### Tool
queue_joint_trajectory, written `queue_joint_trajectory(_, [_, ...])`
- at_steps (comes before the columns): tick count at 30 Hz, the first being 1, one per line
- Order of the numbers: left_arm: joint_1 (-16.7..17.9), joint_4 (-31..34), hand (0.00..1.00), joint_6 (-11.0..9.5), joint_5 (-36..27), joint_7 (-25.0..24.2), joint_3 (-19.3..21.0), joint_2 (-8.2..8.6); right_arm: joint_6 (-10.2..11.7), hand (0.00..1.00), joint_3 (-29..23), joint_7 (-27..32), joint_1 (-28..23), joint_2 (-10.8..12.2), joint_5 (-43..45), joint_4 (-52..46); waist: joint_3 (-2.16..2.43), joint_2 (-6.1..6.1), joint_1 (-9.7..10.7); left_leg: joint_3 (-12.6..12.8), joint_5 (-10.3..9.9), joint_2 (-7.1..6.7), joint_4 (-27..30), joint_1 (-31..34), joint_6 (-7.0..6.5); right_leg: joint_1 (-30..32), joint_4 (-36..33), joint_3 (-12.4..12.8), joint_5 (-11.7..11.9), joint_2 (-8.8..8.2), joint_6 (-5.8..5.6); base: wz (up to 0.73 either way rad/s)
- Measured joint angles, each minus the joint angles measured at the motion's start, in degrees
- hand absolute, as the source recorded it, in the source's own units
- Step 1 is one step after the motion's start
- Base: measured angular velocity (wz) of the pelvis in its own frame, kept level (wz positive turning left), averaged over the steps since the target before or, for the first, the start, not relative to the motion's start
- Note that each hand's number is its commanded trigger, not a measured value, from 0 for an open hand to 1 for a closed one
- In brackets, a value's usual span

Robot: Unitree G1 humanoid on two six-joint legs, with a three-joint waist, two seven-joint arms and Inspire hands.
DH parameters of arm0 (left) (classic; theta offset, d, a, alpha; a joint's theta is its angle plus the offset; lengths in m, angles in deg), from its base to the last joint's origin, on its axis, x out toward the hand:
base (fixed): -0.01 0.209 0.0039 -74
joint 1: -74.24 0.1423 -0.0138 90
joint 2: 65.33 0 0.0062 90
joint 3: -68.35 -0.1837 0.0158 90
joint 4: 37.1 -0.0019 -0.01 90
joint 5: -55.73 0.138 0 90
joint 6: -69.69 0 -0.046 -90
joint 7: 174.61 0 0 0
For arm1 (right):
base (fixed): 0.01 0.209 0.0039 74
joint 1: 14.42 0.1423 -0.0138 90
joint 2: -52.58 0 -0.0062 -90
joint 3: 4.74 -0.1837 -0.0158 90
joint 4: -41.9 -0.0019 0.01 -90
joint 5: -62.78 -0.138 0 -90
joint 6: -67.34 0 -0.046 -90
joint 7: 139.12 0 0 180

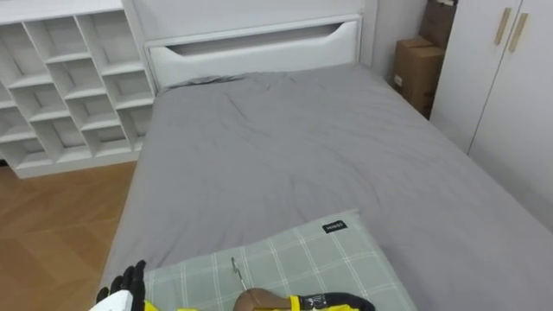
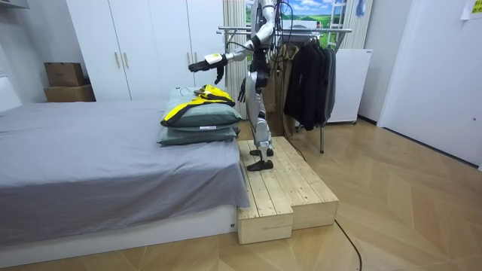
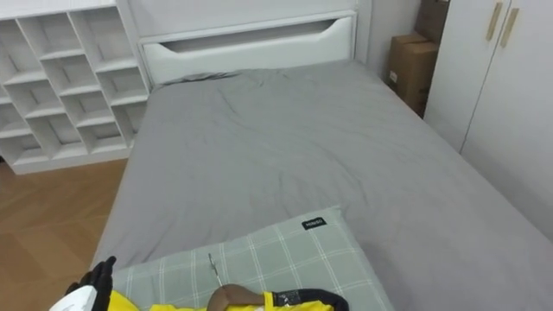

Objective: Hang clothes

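A yellow and black garment (image 2: 197, 103) lies on top of stacked green checked pillows (image 1: 302, 255) at the foot of the grey bed (image 1: 285, 147). It hangs on a wooden hanger (image 1: 259, 300) whose metal hook (image 1: 239, 275) rests on the pillow. My left hand (image 1: 125, 281) is at the pillow's left corner, left of the hanger and apart from it, fingers relaxed and holding nothing. In the room view I stand on a wooden platform (image 2: 282, 192) at the bed's foot, left hand (image 2: 203, 63) stretched out above the garment.
A clothes rack (image 2: 301, 31) with dark clothes (image 2: 312, 71) stands behind me. White cube shelves (image 1: 65, 82) are left of the bed, white wardrobes (image 1: 510, 95) and cardboard boxes (image 1: 415, 69) to its right. The headboard (image 1: 255, 47) is at the far end.
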State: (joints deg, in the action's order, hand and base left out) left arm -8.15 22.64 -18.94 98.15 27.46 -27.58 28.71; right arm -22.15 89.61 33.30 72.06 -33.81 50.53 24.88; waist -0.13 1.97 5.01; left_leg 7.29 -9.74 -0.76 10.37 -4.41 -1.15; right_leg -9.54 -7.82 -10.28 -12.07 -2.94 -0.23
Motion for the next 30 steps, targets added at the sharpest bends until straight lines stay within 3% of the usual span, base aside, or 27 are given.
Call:
queue_joint_trajectory(3, [-0.03, -3.06, 0.00, 0.06, -0.01, 0.19, 0.00, 0.06, 0.02, 0.00, 0.00, 0.85, 0.03, 0.02, 0.26, 0.12, 0.03, -0.09, 0.26, 0.10, 0.02, -0.03, 0.10, 0.01, 0.01, -0.28, 0.02, 0.40, 0.11, 0.01, -0.05, -0.08])
queue_joint_trajectory(10, [-0.57, -3.66, 0.00, 0.75, -0.07, 0.32, -0.01, 0.14, -0.63, 0.00, 0.01, 2.74, 0.75, 0.05, 1.37, 0.86, 0.14, -0.71, 1.03, 0.08, 0.01, -0.05, 0.10, 0.66, 0.02, 0.44, 0.06, 0.20, 0.09, -0.06, -0.07, 0.00])
queue_joint_trajectory(13, [-1.43, -3.68, 0.00, 0.73, -0.19, 0.88, -0.02, 0.19, -0.65, 0.00, 0.11, 3.31, 0.59, 0.06, 1.37, 1.04, -0.10, -1.18, 1.17, 0.05, 0.02, -0.05, 0.18, 0.78, 0.02, 0.53, -0.04, -0.01, 0.10, -0.09, -0.07, 0.00])
queue_joint_trajectory(19, [-3.19, -5.17, 0.00, 0.54, -0.17, 1.54, -0.02, 0.33, -0.73, 0.00, -0.02, 3.24, 0.00, 0.06, 1.73, 1.08, -0.07, -1.53, 1.27, -0.51, 0.00, -0.05, 0.52, 1.18, 0.02, 0.73, -0.09, -0.66, 0.11, -0.10, -0.05, 0.03])
queue_joint_trajectory(24, [-4.71, -7.56, 0.00, 0.70, -0.13, 1.41, -1.31, 1.40, -0.68, 0.00, 0.60, 3.80, 0.05, -0.15, 0.93, 1.05, 0.36, -0.61, 1.23, -0.45, 0.01, -0.03, 0.72, 2.35, 0.00, 2.06, -0.24, 0.09, 0.24, -0.07, -0.03, -0.03])
queue_joint_trajectory(30, [-5.73, -7.55, 0.00, 0.67, -0.18, 1.39, -5.52, 3.29, -0.55, 0.00, 1.30, 5.04, 0.33, 0.39, -2.18, 0.98, 0.06, -0.77, 1.41, -0.42, 0.02, -0.05, 0.75, 3.86, 0.00, 3.49, -0.02, 0.03, 0.34, -0.06, -0.06, 0.00])
